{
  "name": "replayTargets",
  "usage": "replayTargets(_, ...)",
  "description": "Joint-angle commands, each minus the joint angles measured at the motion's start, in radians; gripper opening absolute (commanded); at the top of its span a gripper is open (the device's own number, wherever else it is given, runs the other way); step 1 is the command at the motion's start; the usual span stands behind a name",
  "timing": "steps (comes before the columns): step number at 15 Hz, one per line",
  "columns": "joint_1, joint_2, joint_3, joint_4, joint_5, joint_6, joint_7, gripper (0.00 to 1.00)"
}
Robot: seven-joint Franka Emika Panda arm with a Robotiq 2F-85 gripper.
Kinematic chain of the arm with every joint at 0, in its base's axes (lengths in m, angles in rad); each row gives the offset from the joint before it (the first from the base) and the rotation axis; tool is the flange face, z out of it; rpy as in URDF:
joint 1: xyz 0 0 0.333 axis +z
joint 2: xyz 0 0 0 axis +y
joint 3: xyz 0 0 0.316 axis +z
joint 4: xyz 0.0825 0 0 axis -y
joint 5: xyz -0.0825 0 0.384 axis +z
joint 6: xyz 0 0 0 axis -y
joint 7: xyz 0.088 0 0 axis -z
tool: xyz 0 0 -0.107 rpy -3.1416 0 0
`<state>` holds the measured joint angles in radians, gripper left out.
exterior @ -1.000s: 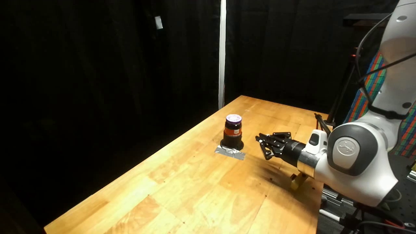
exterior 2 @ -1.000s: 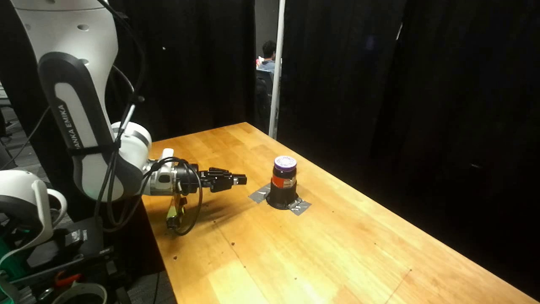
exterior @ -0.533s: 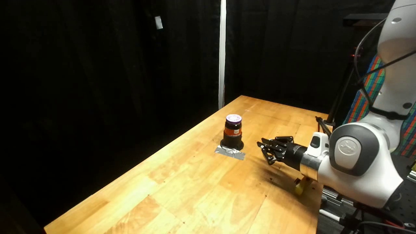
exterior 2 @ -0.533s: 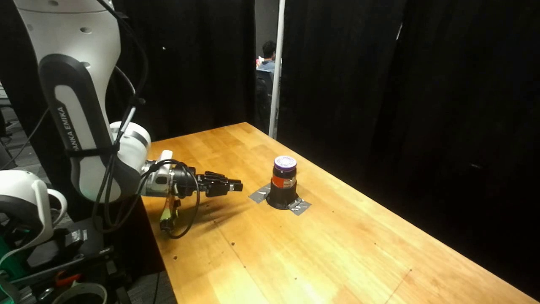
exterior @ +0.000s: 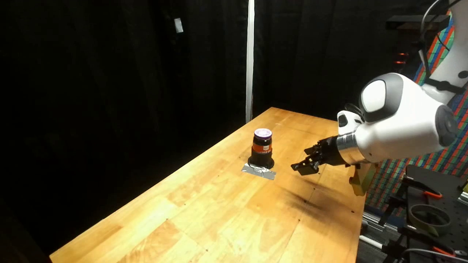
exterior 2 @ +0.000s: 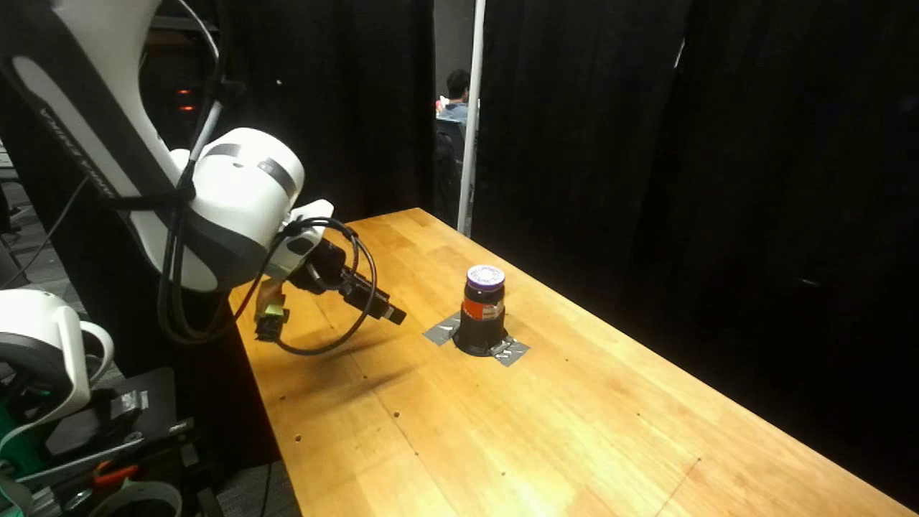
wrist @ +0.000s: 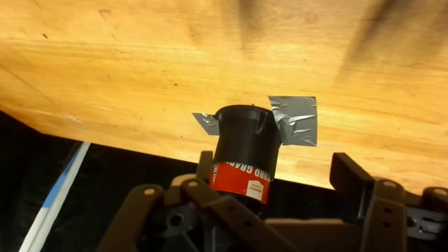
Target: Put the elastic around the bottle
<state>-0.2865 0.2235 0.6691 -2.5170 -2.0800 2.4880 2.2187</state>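
Black curtains [exterior: 109, 91] back one counter [exterior 2: 610, 402]. One claw [wrist: 274, 167]: fingers spread. One bottle [exterior 2: 481, 310]: near the opposite edge, axis vertical, cap [exterior 2: 486, 277] up; two tape strips [exterior 2: 511, 352] at base.

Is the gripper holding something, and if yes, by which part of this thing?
Nothing visible is held: the gripper is open, and the bottle stands apart from it.

wooden table [exterior: 226, 219], smooth bottle [wrist: 238, 180], glossy tape [wrist: 302, 129] (creased), matt cloth curtain [exterior: 109, 91].

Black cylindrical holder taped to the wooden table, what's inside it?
A dark round bottle with a red label and purple-rimmed cap stands upright inside; the holder hides its lower part.
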Motion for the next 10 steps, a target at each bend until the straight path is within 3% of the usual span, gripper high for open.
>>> replayTargets(1, -0.117, -0.093, 0.027, 0.014, 0.223, 0.279, -0.274, 1.00)
replayTargets(2, -0.110, -0.127, -0.020, -0.007, 0.302, 0.363, -0.357, 1.00)
replayTargets(3, -0.005, -0.155, -0.162, -0.027, 0.384, 0.444, -0.433, 1.00)
replayTargets(7, 0.133, -0.098, -0.368, -0.102, 0.702, 0.516, -0.763, 1.00)
replayTargets(8, 0.033, -0.078, -0.277, -0.121, 0.787, 0.504, -0.848, 1.00)
replayTargets(9, 0.016, -0.057, -0.269, -0.135, 0.873, 0.491, -0.928, 1.00)
replayTargets(10, 0.062, -0.078, -0.301, -0.107, 0.759, 0.484, -0.805, 1.00)
